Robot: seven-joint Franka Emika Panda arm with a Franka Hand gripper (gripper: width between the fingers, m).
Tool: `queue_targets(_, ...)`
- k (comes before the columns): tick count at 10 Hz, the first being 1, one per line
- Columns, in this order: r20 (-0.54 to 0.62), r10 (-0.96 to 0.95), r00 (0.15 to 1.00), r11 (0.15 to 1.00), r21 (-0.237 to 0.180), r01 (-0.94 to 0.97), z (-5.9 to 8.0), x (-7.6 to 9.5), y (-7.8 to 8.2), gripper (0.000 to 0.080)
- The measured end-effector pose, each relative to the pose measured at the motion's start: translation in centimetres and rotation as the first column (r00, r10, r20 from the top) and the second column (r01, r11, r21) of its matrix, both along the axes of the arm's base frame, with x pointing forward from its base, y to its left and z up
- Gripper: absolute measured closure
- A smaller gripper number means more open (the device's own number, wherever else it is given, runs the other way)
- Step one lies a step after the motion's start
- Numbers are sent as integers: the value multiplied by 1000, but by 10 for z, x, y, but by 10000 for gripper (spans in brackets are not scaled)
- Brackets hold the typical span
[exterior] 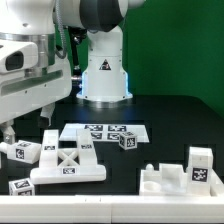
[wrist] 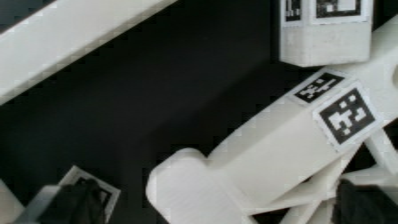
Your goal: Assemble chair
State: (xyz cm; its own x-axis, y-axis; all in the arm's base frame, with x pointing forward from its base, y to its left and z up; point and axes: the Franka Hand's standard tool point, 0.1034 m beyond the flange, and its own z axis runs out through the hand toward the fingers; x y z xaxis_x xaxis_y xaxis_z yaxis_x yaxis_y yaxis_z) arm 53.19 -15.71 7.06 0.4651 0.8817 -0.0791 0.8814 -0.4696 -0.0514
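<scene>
Lying below the pincer [exterior: 28, 127]: cross-braced panel [exterior: 68, 166].

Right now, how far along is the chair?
Done: nothing visibly joined; the cross-braced panel, tagged block and notched slab lie apart. In hand: nothing seen held; the gripper hangs near the tagged block. Left: every join.

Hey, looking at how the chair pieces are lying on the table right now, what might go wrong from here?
1. The cross-braced panel lies close to a tagged piece, and the arm hangs low above them. A grasp there may knock the neighbour out of place.
2. The arm hides part of the table at the exterior view's left, so anything under it cannot be checked.
</scene>
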Motion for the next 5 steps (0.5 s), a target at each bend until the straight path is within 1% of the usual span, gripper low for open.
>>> queue_targets(1, -29, 24, 999, 1000, 13, -23, -9, -21, -7, 151)
queue_targets(2, -21, 58, 998, 998, 16, -58, -12, -30, -15, 151)
queue_targets(5, -22, 30, 999, 1000, 11, -30, -13, -29, -16, 151)
